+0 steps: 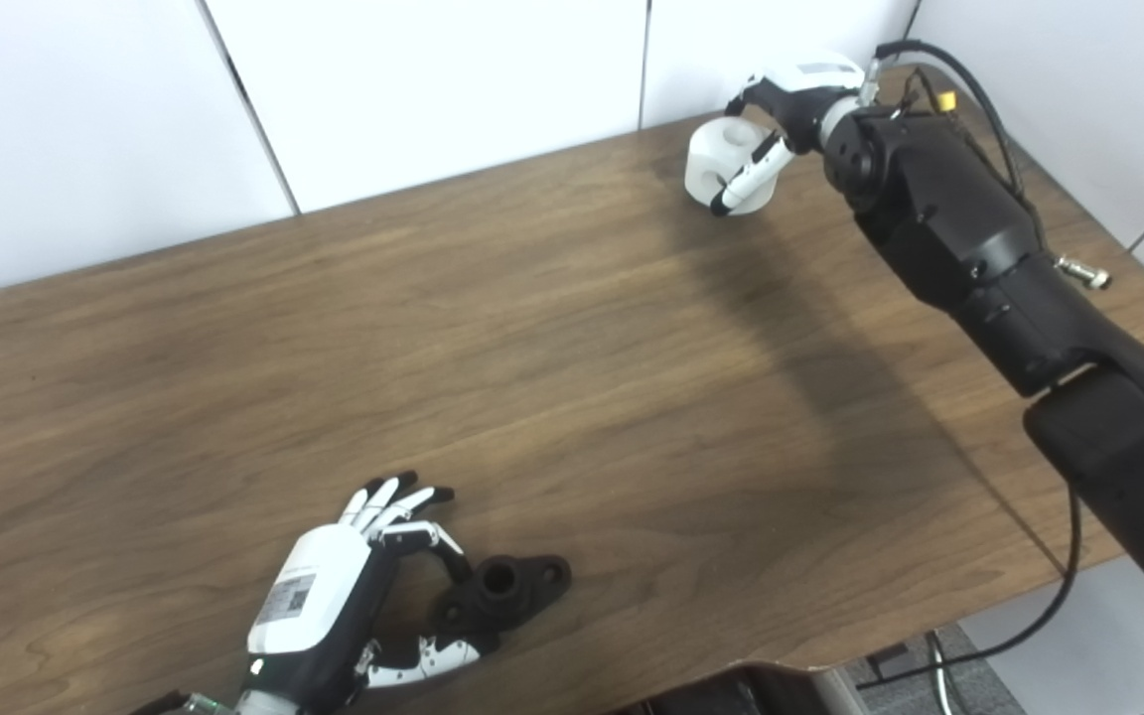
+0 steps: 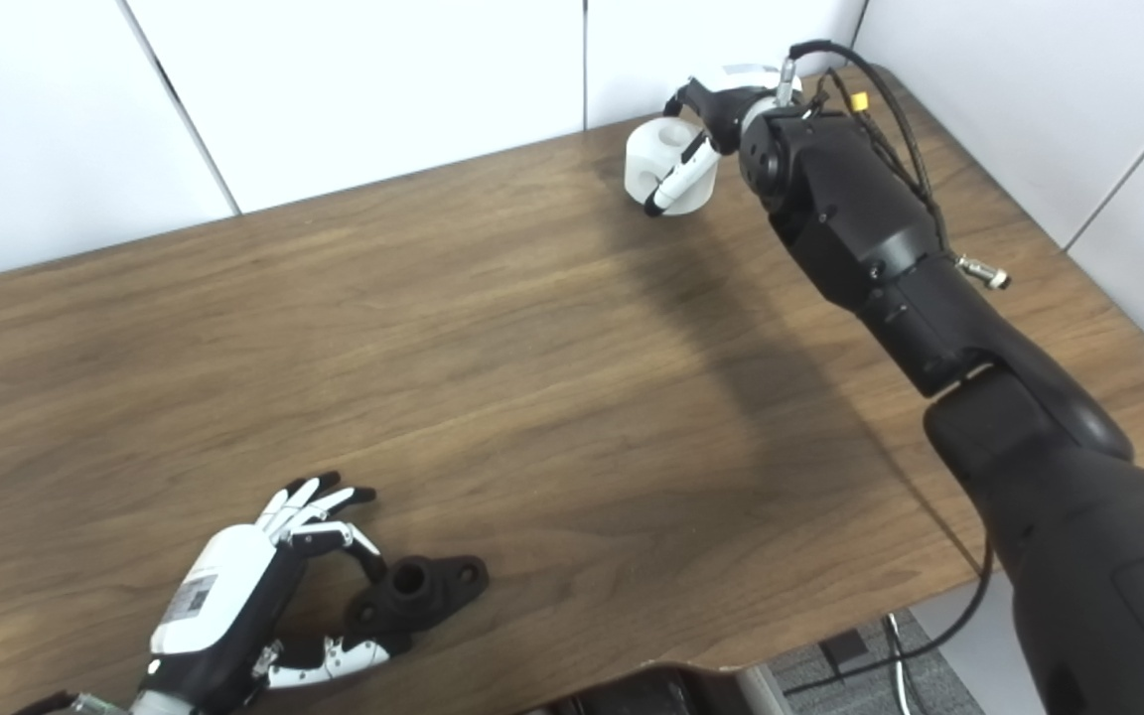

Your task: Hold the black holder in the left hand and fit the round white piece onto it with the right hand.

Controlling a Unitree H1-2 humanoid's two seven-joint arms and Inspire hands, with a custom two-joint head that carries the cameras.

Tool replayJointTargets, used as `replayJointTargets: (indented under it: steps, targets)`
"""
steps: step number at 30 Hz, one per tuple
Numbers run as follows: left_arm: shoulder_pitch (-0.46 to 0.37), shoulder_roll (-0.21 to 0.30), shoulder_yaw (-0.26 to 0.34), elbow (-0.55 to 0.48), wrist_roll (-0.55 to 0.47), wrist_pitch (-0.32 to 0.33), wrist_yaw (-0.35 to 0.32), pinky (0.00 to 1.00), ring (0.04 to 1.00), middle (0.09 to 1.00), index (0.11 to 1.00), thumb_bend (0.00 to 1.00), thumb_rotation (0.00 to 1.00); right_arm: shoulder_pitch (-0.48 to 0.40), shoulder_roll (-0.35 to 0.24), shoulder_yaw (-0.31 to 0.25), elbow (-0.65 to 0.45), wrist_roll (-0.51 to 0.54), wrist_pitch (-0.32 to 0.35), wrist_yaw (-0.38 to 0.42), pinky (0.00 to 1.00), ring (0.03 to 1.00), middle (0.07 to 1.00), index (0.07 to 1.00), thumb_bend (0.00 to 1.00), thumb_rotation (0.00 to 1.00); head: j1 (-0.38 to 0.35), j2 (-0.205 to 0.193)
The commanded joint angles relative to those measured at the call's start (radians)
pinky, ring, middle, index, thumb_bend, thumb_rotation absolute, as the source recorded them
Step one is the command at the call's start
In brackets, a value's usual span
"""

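Observation:
The black holder (image 1: pixel 510 586) lies flat on the wooden table (image 1: pixel 572 377) near the front edge, its round socket facing up. My left hand (image 1: pixel 334 591) rests just left of it, fingers apart. Its thumb (image 1: pixel 433 655) and a finger (image 1: pixel 428 541) grip the holder's left end between them. The round white piece (image 1: pixel 716 149) is at the table's far back right. My right hand (image 1: pixel 790 94) is wrapped around it, one finger across its front. Whether the piece is lifted off the table I cannot tell. The holder (image 2: pixel 418 586) and the piece (image 2: pixel 649 149) also show in the right eye view.
White wall panels (image 1: pixel 433 89) stand right behind the table's back edge, close to the right hand. Cables (image 1: pixel 979 99) run along the right arm and hang past the table's front edge. The front edge lies just below the holder.

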Motion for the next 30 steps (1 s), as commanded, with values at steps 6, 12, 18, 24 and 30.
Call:
replayJointTargets:
  steps: [6,12,18,24,30]
  targets:
    - [0.016,0.010,-0.003,0.026,-0.001,0.042,-0.041,0.97,0.974,0.879,0.493,0.51,0.06,-0.039,-0.029,-0.010,-0.016,0.008,-0.016,-0.033,0.93,1.000,0.964,0.819,0.93,0.43,-0.001,0.004]
    - [0.015,0.010,-0.003,0.026,0.000,0.038,-0.037,0.97,0.974,0.879,0.493,0.51,0.06,-0.041,-0.029,-0.007,-0.011,0.012,-0.011,-0.033,0.92,1.000,0.963,0.811,0.93,0.42,0.000,0.005]
    - [0.015,0.010,-0.002,0.023,0.004,0.039,-0.037,0.96,0.973,0.878,0.493,0.51,0.06,-0.039,-0.034,-0.002,-0.012,0.013,-0.010,-0.024,0.92,1.000,0.964,0.799,0.92,0.42,0.001,0.007]
    - [0.016,0.010,0.000,0.020,0.006,0.040,-0.038,0.96,0.971,0.877,0.493,0.51,0.06,-0.039,-0.040,0.009,-0.011,0.011,-0.013,-0.019,0.92,1.000,0.962,0.788,0.92,0.42,-0.001,0.009]
    - [0.015,0.012,0.002,0.019,0.006,0.044,-0.043,0.97,0.975,0.880,0.493,0.50,0.06,-0.037,-0.042,0.019,-0.019,0.013,-0.015,-0.006,0.92,1.000,0.963,0.768,0.92,0.42,-0.002,0.010]
